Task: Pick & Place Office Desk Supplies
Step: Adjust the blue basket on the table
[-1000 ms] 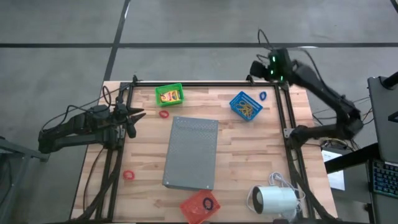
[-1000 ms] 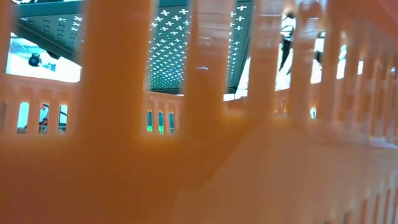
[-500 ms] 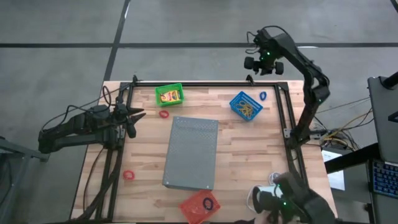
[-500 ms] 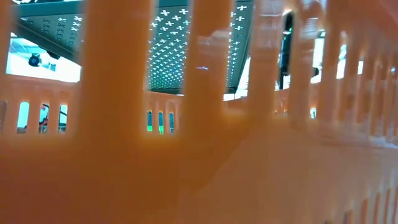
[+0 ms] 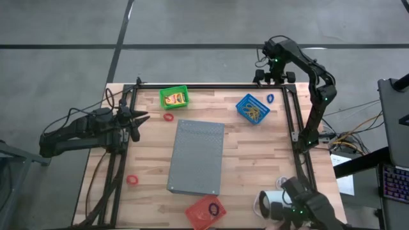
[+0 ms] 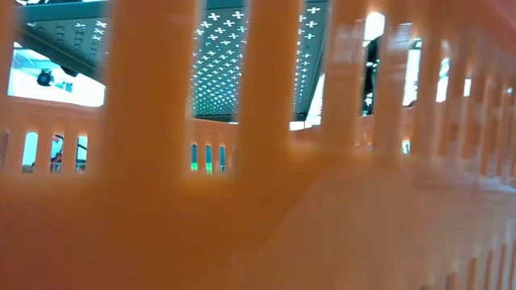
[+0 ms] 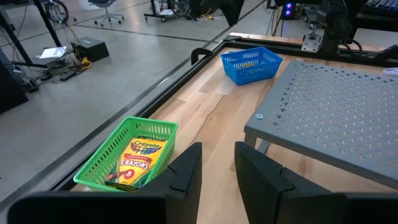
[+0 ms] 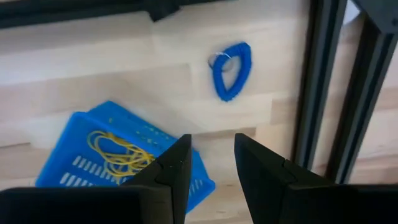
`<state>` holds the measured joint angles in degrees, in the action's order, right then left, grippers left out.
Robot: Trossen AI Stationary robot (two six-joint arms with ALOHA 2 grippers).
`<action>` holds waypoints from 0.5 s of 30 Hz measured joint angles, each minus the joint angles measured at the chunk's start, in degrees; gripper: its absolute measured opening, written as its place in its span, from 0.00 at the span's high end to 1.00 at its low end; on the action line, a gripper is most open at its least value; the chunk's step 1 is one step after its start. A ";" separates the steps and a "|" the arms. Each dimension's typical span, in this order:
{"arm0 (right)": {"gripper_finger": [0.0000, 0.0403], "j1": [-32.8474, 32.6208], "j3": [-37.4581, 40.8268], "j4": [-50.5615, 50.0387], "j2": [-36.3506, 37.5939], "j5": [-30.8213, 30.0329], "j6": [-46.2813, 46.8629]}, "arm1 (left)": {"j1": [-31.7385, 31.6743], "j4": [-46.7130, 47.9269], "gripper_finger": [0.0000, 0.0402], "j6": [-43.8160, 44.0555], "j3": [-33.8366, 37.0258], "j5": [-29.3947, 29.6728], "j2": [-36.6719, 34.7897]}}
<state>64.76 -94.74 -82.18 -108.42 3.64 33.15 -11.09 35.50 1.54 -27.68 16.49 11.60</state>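
From overhead I see my right hand (image 5: 273, 75) raised above the far right corner of the pale wooden worktop (image 5: 243, 153). Its two dark fingers (image 8: 166, 174) stand apart with a clear gap and nothing between them. Just below it lies a small blue rubber ring (image 8: 231, 70) on the bare wood, beside the black frame rail (image 8: 317, 87) and just beyond the blue plastic mesh basket (image 8: 68, 162). That basket holds a tangle of thin yellow rubber bands (image 8: 121, 152).

My left hand (image 5: 137, 122) waits at the left edge of the worktop, pointing inward. Its fingers (image 7: 186, 171) are slightly parted and empty.

Ahead of it, near the far left corner, sits a green plastic mesh basket (image 7: 112, 152) with a flat yellow crayon box (image 7: 138, 160) lying inside. A small red rubber ring (image 5: 168, 117) lies on the wood just in front of that basket. Another red ring (image 5: 132, 180) lies near the left edge, closer to the front.

A big grey perforated slab (image 5: 197, 157) fills the middle of the worktop. At the front edge there is a red plastic basket (image 5: 204, 212) with a dark ring inside; I cannot tell its colour. A white cylinder with a cord (image 5: 281, 206) lies at the front right. The low camera is blocked by orange basket slats (image 6: 153, 121).
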 joint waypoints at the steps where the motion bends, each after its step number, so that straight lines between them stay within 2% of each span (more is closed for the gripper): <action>1: 0.71 0.32 0.59 -0.04 0.04 0.00 -0.12 | 0.00 -0.02 0.76 0.00 -0.01 0.00 0.01; 8: 0.71 2.35 1.61 -0.55 0.44 5.37 -0.90 | 0.00 -0.02 0.76 0.00 -0.01 -0.02 0.00; 15: 0.71 3.62 -3.95 -1.01 1.24 6.60 -1.13 | 0.00 -0.02 0.76 0.00 0.00 -0.02 0.01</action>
<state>68.38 -98.69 -83.19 -107.19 10.24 32.01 -11.09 35.48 1.54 -27.69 16.47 11.60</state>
